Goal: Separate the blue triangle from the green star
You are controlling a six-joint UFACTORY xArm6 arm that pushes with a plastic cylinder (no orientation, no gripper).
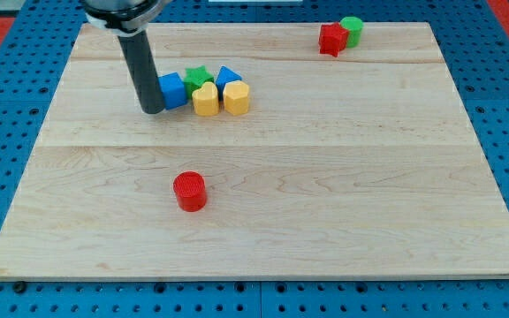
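The blue triangle (227,77) sits near the view's top, left of centre, touching the right side of the green star (199,77). A blue cube (173,89) is at the star's left. A yellow heart-like block (205,100) and a yellow hexagon-like block (237,97) lie just below the star and triangle. My tip (151,109) rests on the board against the blue cube's left side, left of the whole cluster.
A red cylinder (189,192) stands alone below the cluster. A red star-like block (331,39) and a green cylinder (352,30) touch each other at the view's top right. The wooden board (369,177) lies on a blue perforated table.
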